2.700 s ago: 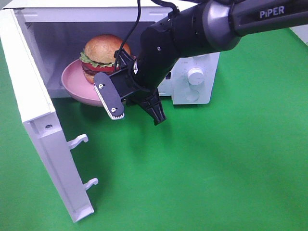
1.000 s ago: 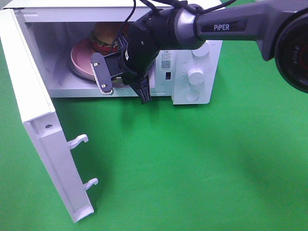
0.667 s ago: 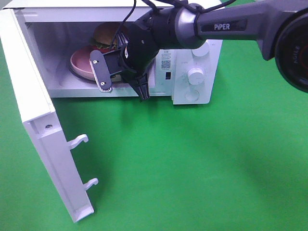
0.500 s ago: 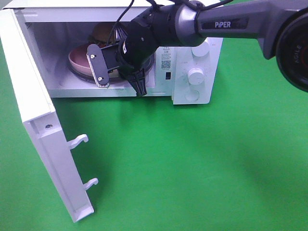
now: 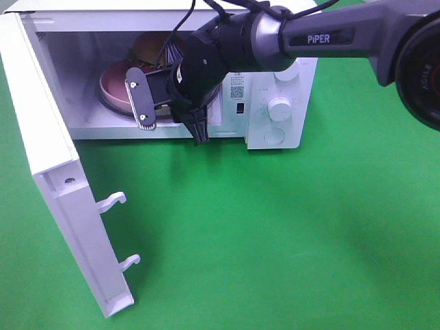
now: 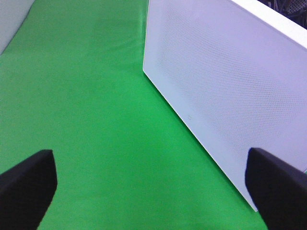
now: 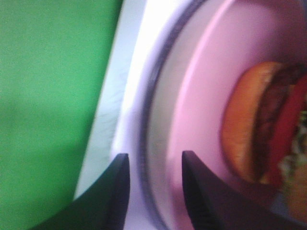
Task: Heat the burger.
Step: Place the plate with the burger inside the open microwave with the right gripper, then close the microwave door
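Observation:
The burger, with a golden bun, lettuce and tomato, sits on a round pink plate deep inside the open white microwave. My right gripper reaches into the opening. In the right wrist view its jaws stand a narrow gap apart astride the plate's rim, above the glass turntable's edge. The burger lies just beyond. My left gripper is open and empty over the green cloth, out of the exterior view.
The microwave door swings wide open to the left, its latch hooks pointing out; its white dotted panel covers the right part of the left wrist view. The control knobs are on the right. A green cloth covers the table.
My right gripper carried the plate and burger from the microwave's front edge deep into the cavity. In the last half second it only shifted slightly; the jaw gap looks the same.

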Action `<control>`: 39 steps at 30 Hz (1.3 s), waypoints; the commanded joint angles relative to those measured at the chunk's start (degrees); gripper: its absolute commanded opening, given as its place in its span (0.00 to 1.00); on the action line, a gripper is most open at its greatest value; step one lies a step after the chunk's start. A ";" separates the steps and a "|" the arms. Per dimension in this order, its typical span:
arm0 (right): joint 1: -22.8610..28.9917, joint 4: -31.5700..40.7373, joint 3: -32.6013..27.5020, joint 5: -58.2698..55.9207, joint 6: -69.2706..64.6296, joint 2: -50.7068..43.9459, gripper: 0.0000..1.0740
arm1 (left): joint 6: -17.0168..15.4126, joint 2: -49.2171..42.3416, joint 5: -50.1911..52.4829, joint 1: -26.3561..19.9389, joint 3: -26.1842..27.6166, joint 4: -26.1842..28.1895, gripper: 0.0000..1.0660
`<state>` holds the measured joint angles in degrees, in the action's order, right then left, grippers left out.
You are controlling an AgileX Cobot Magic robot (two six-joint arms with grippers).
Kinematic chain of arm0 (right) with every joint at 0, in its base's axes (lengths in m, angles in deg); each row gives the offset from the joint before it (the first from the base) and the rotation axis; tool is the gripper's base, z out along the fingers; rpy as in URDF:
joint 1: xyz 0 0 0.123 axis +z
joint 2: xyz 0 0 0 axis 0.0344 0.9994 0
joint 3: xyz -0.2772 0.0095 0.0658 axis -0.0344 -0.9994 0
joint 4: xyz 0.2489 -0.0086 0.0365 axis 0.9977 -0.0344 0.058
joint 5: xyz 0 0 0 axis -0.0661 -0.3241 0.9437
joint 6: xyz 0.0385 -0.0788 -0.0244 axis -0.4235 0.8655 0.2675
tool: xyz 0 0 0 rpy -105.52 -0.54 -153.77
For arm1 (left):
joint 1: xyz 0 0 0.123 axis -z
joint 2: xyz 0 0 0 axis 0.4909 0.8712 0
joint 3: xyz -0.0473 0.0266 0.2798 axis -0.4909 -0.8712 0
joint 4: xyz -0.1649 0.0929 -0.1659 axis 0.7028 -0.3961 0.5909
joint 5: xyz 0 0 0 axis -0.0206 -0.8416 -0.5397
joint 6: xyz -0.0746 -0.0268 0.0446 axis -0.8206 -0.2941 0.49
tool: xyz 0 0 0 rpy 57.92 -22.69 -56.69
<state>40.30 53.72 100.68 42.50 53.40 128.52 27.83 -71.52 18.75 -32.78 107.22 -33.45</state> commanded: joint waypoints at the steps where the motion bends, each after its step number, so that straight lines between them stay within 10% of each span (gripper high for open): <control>1: 0.00 0.29 -2.92 1.55 -0.63 -1.78 0.37 | 0.00 -0.92 0.34 0.17 -0.23 0.06 0.94; 19: 0.00 -1.09 -12.83 10.31 -1.32 -8.37 0.72 | 0.00 -0.92 0.34 0.17 -0.23 0.06 0.94; 39: -0.11 -5.21 -27.10 20.40 -6.65 -16.73 0.71 | 0.00 -0.92 0.34 0.17 -0.23 -0.06 0.94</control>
<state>40.30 48.96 75.87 60.78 47.44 113.91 27.83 -71.52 18.75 -32.78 107.22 -33.51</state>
